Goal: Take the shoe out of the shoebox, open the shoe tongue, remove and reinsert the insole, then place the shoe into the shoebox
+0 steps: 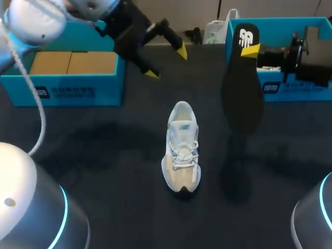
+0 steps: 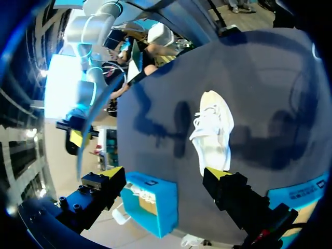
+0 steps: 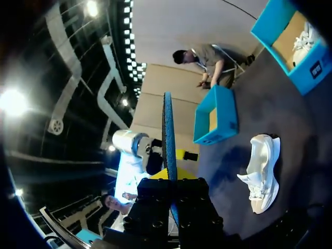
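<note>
Gripping insole [image 1: 241, 88] w/ R end effector [image 1: 250, 50], clenched; L end effector [image 1: 166, 63] spread wide, empty.

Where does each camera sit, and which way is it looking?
Head view: above and behind the robot, looking down on the table; open left fingers and right fingers holding the insole show.
Left wrist view: on the left arm, looking down at the shoe past the left fingers.
Right wrist view: on the right arm, looking across the table along the insole in the right fingers.
All three views share the shoe.
</note>
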Controlling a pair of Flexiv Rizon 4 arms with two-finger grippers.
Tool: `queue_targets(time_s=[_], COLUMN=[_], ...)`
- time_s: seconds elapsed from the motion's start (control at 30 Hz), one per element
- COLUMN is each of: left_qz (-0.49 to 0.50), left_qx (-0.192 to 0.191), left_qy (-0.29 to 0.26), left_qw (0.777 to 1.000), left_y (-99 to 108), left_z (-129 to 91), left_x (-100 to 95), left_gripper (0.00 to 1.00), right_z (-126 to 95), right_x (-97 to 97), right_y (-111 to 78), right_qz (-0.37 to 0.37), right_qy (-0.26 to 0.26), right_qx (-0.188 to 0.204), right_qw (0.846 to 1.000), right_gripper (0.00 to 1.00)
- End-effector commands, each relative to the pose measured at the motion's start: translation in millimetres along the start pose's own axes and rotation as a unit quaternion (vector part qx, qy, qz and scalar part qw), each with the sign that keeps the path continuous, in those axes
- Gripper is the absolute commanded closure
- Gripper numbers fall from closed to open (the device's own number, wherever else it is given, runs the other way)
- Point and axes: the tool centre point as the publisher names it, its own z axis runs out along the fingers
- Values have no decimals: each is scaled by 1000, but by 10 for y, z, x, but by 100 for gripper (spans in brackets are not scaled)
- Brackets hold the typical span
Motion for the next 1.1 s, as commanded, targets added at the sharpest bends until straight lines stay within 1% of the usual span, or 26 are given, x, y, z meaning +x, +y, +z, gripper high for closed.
queue_targets(time_s=[0.03, 0.23, 0.33, 0.4, 0.43, 0.5, 1.07, 1.1], left_qz=[3, 12, 12, 13, 14, 3, 3, 7], left_qx=[-8, 2, 11, 25, 24, 26, 26, 25], left_qy=[-138, -200, -219, -224, -226, -226, -226, -242], left_qw=[990, 980, 976, 974, 974, 974, 974, 970], left_y=[-105, -184, -204, -210, -213, -221, -221, -229], left_z=[-95, -202, -239, -268, -278, -306, -306, -267], left_x=[56, 95, 108, 110, 113, 118, 118, 152], left_gripper=[0, 0, 0, 0, 0, 0, 0, 0], right_z=[150, 276, 351, 413, 445, 500, 500, 500], right_x=[-56, -202, -271, -328, -350, -393, -393, -393], right_y=[250, 465, 535, 580, 593, 604, 604, 604], right_qz=[21, 54, 69, 81, 82, 80, 80, 80], right_qy=[-14, -30, -31, -31, -31, -34, -34, -34], right_qx=[28, 28, 34, 34, 35, 41, 41, 41], right_qw=[999, 998, 997, 996, 996, 995, 995, 995], right_gripper=[100, 100, 100, 100, 100, 100, 100, 100])
